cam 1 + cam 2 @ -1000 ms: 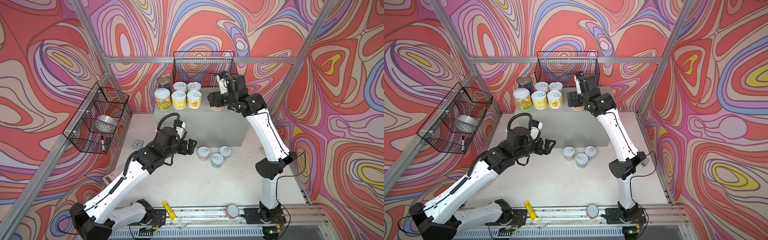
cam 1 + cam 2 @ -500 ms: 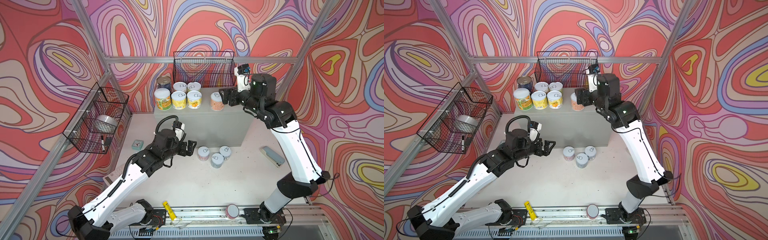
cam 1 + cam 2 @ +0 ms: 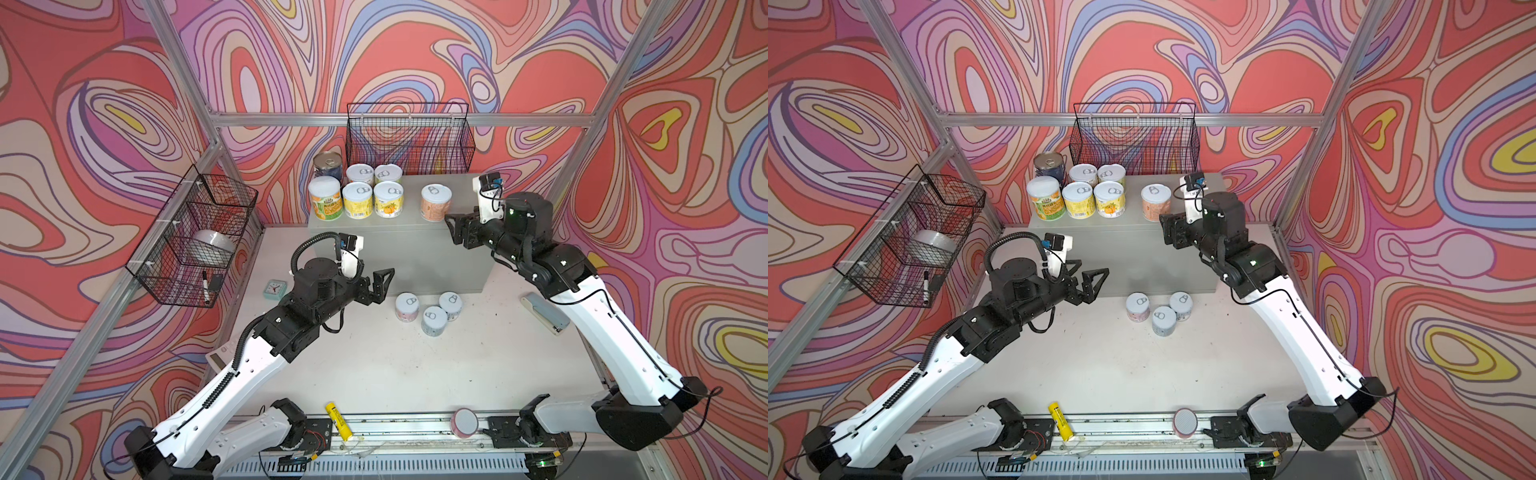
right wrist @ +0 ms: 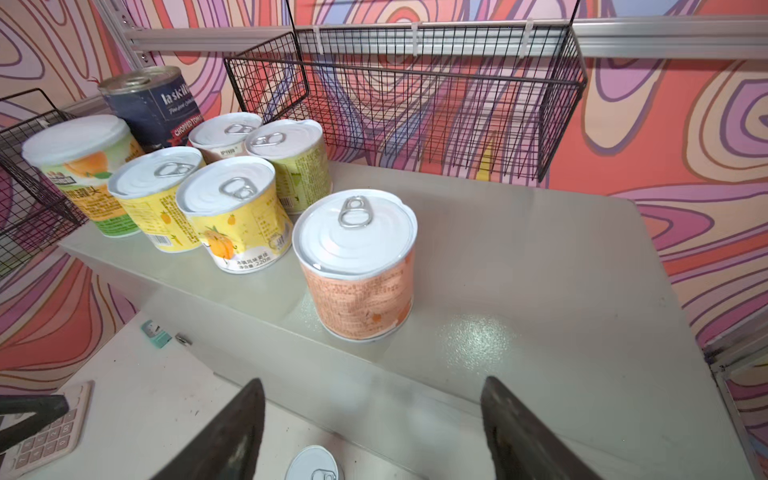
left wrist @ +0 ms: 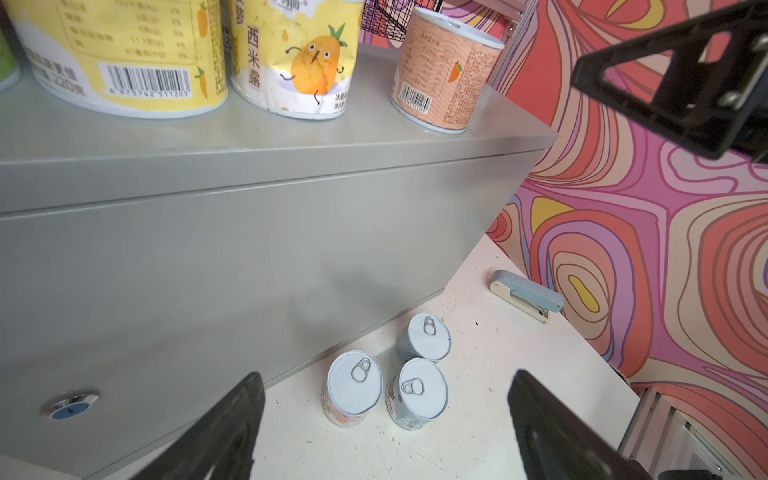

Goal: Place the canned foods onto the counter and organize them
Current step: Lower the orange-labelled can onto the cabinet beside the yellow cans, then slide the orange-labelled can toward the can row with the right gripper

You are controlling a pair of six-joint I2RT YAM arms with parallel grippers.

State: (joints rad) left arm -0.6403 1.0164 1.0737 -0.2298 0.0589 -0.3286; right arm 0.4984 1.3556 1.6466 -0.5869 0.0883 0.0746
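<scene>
both hands spread wide, empty — left hand (image 3: 376, 286) near three white-lidded pastel cans (image 3: 430, 309) on the white table (image 3: 395, 365), right hand (image 3: 453, 226) beside the orange-labelled can (image 3: 435, 203) on the light-grey metal box table (image 3: 415, 249).

Bright even light, soft shadows, faint glare on counter (image 4: 478, 338).

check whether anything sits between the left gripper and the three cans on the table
Nothing visible does. The left gripper, fingers open, hovers in front of the counter, and only bare table lies between it and the nearest can.
</scene>
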